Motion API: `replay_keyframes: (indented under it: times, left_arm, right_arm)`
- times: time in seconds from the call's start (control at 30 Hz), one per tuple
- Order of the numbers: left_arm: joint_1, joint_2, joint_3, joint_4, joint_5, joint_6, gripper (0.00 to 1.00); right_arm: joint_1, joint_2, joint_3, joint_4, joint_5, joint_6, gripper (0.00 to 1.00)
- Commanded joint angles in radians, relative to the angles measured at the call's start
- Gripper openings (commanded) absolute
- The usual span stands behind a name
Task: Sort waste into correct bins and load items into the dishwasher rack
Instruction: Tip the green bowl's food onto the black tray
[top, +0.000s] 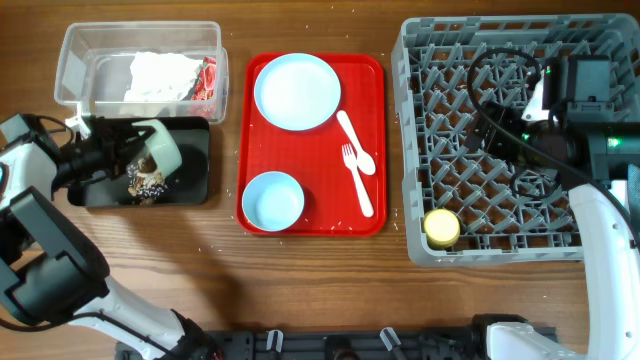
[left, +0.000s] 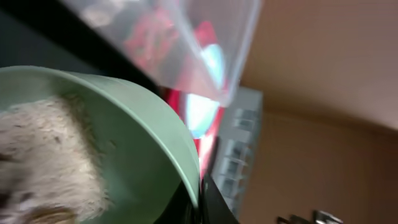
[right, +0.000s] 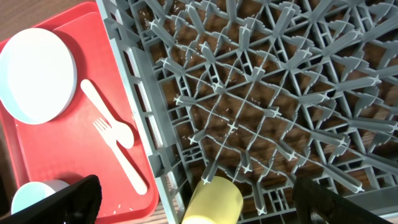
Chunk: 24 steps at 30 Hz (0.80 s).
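Closest to the left wrist lens sits the pale green bowl (left: 143, 137), its smooth curved wall filling the view, with clumped brownish-white food scraps (left: 43, 155) clinging inside. We read the left gripper (top: 130, 140) as pinched on the bowl's rim. The bowl is tipped on its side over the black tray (top: 192, 190) at 9 o'clock on the table, where more scraps lie. We judge the bowl stiff, light and slick, so the thin rim is the sound place to grip, and sticky rice may need a steeper tilt. At 10 o'clock the clear tub (top: 70, 60) holds the crumpled napkin (top: 160, 75) and red wrapper (top: 208, 78). Centre table, the glossy red serving tray (top: 315, 150) carries the round blue plate (top: 297, 92), blue bowl (top: 273, 198), white spoon (top: 352, 138) and fork (top: 358, 185). At 3 o'clock the grey pegged rack (top: 420, 60) holds the yellow cup (top: 441, 227). The right gripper (top: 538, 98) hangs above the rack, fingers (right: 68, 199) spread wide, empty.
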Motion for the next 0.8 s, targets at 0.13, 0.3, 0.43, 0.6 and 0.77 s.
replay_keyframes:
  times: [0.13,0.3,0.43,0.6,0.77]
  left_arm:
    - [0.041,0.029,-0.003,0.021,0.406,-0.001,0.04]
    - [0.041,0.029,-0.003,0.02,0.406,-0.013,0.04]
    - [0.041,0.029,-0.003,0.021,0.406,-0.03,0.04]
    - [0.037,0.028,-0.003,0.006,0.406,-0.127,0.04]
    - [0.0,0.019,-0.002,-0.006,0.406,-0.256,0.04]
  right_arm:
    - [-0.002,0.002,0.021,0.002,0.02,-0.012,1.0]
    - [-0.002,0.002,0.021,0.002,0.02,-0.011,1.0]
    - [-0.002,0.002,0.021,0.003,0.019,-0.01,1.0]
    - [-0.002,0.002,0.021,0.005,0.019,-0.01,1.0]
    - [-0.002,0.002,0.021,0.008,0.02,-0.013,1.0]
